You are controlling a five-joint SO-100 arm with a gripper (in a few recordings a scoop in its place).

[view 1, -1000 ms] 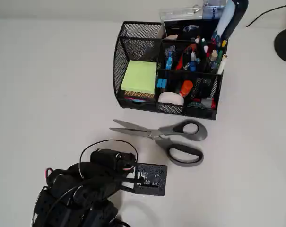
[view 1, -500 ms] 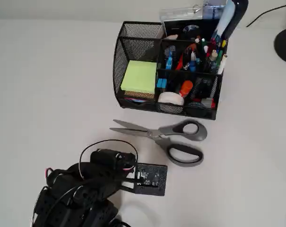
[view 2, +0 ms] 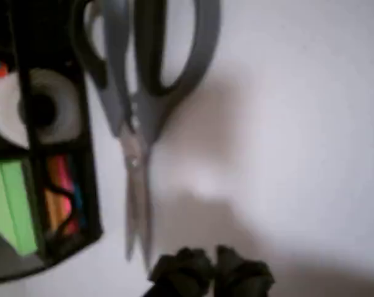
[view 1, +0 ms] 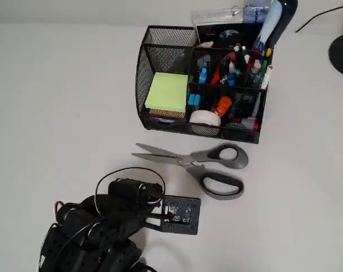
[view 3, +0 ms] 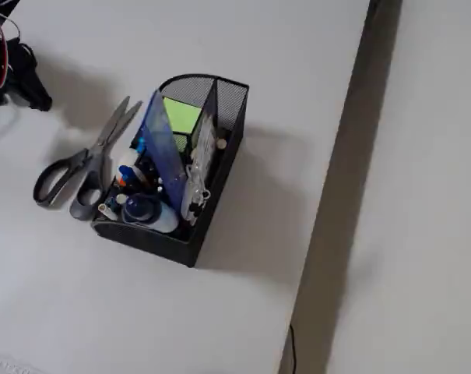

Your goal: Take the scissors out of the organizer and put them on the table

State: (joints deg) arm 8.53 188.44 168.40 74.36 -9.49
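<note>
The wrist view is blurred throughout. The scissors [view 2: 137,105] there lose the tops of their handle loops past the top edge, and the organizer [view 2: 44,154] is cut by the left edge, its contents reduced to smears of colour. The gripper [view 2: 211,272] shows as dark lumps at the bottom edge; whether the jaws are parted cannot be told. In the overhead view the arm [view 1: 103,226] runs off the bottom edge. In the fixed view the gripper [view 3: 21,82] is cropped at the left edge.
</note>
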